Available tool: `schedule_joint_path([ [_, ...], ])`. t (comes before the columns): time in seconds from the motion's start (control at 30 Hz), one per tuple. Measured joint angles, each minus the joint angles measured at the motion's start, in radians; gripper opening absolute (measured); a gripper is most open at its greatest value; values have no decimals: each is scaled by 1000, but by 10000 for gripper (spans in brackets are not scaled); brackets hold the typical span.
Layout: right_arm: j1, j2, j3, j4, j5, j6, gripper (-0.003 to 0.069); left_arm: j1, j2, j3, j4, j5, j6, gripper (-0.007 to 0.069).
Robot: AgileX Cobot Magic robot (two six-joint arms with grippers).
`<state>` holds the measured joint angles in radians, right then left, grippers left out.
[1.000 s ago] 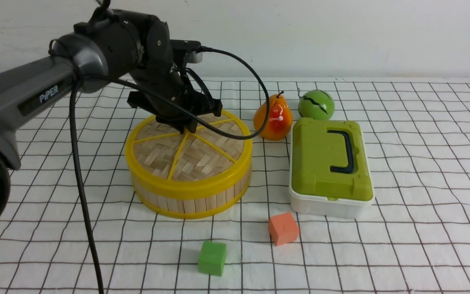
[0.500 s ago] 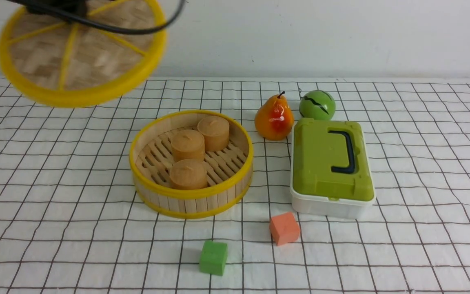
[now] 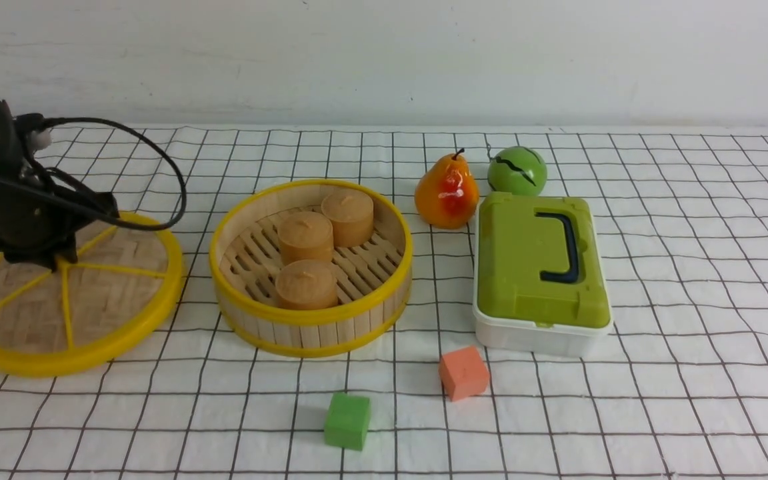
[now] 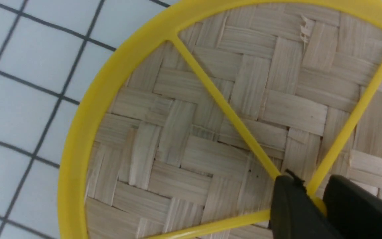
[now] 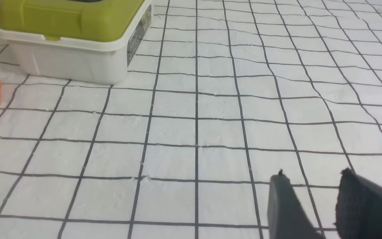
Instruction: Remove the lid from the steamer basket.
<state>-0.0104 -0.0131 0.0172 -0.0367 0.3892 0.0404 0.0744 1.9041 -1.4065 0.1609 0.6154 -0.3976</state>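
The lid, woven bamboo with a yellow rim and spokes, is held just above the cloth at the left, apart from the steamer basket. My left gripper is shut on the lid's yellow central hub; in the left wrist view the gripper has its two black fingers pinching the hub of the lid. The basket stands open in the middle with three brown round cakes inside. My right gripper is open and empty above bare cloth; it does not show in the front view.
A white box with a green lid stands right of the basket, also in the right wrist view. A pear and a green ball are behind it. An orange cube and a green cube lie in front.
My left gripper lifted the lid off the basket, swung it up and to the left, and is now bringing it down toward the cloth left of the basket. The cakes inside are now uncovered.
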Motion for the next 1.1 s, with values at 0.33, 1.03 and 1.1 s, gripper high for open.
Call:
schedule_joint_path([
  [0.33,0,0,0,0,0,0,240,-4,-107,1,-41,38,10,246],
  [1.03,0,0,0,0,0,0,240,-4,-1206,185,-613,161,709,-13],
  [1.1,0,0,0,0,0,0,240,-4,-1395,219,-620,101,718,-13],
])
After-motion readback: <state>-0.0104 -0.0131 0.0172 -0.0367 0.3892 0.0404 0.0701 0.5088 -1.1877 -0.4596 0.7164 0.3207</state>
